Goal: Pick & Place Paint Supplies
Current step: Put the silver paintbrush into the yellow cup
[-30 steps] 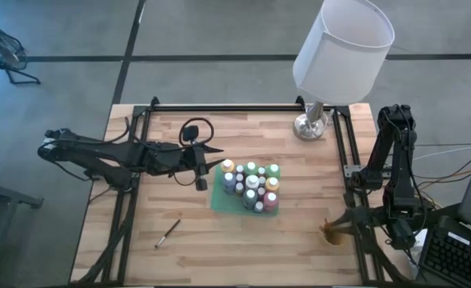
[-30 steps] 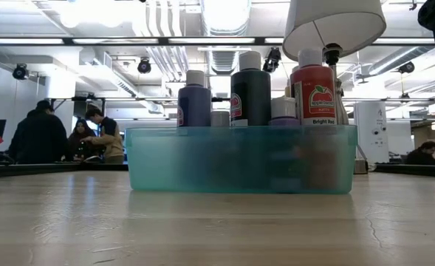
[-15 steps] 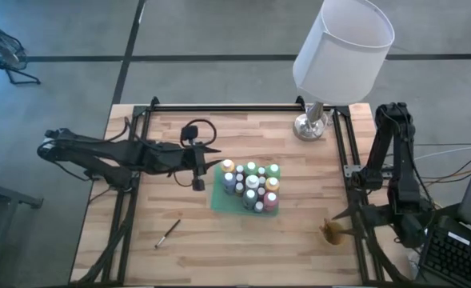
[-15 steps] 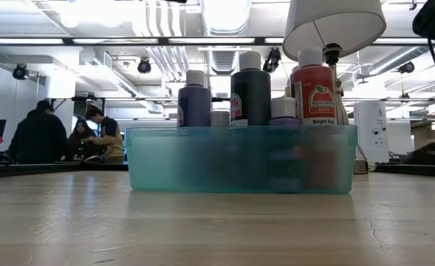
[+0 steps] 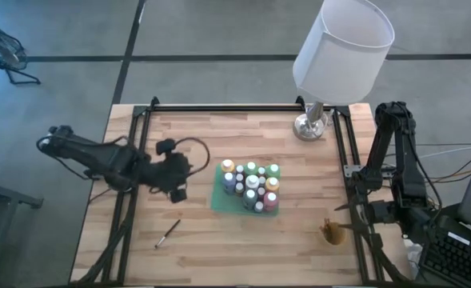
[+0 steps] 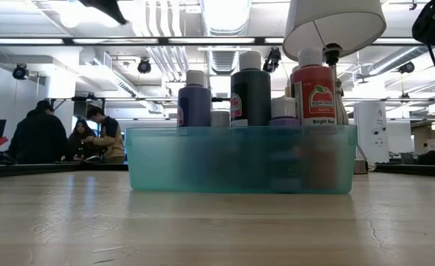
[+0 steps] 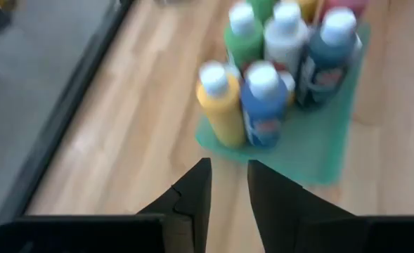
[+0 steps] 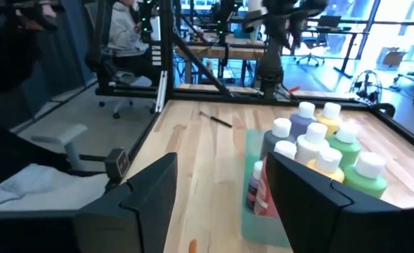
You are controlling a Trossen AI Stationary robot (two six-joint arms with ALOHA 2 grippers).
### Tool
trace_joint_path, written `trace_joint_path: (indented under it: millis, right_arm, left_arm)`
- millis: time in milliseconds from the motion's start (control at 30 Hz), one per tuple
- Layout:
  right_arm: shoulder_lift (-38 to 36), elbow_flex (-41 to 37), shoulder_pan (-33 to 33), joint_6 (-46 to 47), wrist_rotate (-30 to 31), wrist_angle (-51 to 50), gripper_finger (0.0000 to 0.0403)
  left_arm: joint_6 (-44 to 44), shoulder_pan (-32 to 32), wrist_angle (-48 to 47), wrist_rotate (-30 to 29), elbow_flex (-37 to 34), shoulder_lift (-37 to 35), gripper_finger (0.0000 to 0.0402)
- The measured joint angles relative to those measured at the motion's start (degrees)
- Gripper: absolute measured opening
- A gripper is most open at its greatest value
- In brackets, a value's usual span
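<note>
Left claw [image 7: 228, 184] narrowly parted, right claw [image 8: 221, 184] wide

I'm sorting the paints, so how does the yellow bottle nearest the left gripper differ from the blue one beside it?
The yellow bottle holds yellow paint, while the blue bottle holds blue paint. The yellow bottle's label cannot be seen from the left wrist view; the blue bottle shows a red and white label. The yellow bottle stands at the tray's corner, the blue bottle further along the edge. Both stand upright with white caps.

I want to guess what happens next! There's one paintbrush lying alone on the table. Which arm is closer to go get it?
Probably the left. The left gripper hangs between the paintbrush and the tray of paint bottles, nothing in it. The right gripper is by the table's far right edge beside the tan cup.
</note>
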Motion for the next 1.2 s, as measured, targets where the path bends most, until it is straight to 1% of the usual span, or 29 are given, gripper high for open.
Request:
trace_joint_path:
  millis: [100,233,400,500,600,733,867,933,1033,1200]
  right_arm:
    - [-0.4,0.4,-0.7,-1.0,0.0,0.0,0.0217]
    - [-1.0,0.4,-1.7,-1.3,0.0,0.0,0.0222]
    - [-1.0,0.3,-2.8,-1.3,0.0,-0.1,0.0230]
    - [-1.1,0.3,-3.2,-1.4,0.0,-0.1,0.0236]
    - [-1.1,0.5,-3.8,-1.4,0.0,-0.1,0.0245]
    - [-1.0,0.5,-4.8,-1.3,0.0,-0.1,0.0255]
    - [-1.0,0.5,-5.6,-1.3,-0.1,-0.1,0.0263]
    - [-1.0,0.5,-5.9,-1.3,-0.1,-0.1,0.0267]
    - [-1.0,0.5,-6.0,-1.2,-0.1,-0.1,0.0272]
    - [-1.0,0.4,-6.0,-0.9,-0.6,-0.1,0.0281]
  left_arm:
    - [-9.2,-4.5,-5.0,0.0,0.0,0.0,0.0093]
    - [-20.4,-11.4,-8.2,-0.5,-0.4,0.5,0.0089]
    - [-37.5,-21.4,-13.5,-1.4,-0.5,4.3,0.0089]
    - [-49.9,-26.7,-17.9,1.6,-0.5,7.2,0.0089]
    - [-60.2,-30.7,-21.6,7.2,-0.5,10.4,0.0089]
    - [-66.1,-34.5,-23.8,12.9,-0.5,14.6,0.0089]
    - [-70.1,-36.9,-18.9,19.8,-0.5,18.8,0.0090]
    - [-70.5,-38.2,-15.8,19.9,-0.5,20.6,0.0089]
    - [-72.9,-39.5,-14.1,17.2,-0.5,23.0,0.0094]
    - [-79.2,-40.5,-14.4,17.8,-0.5,25.4,0.0124]
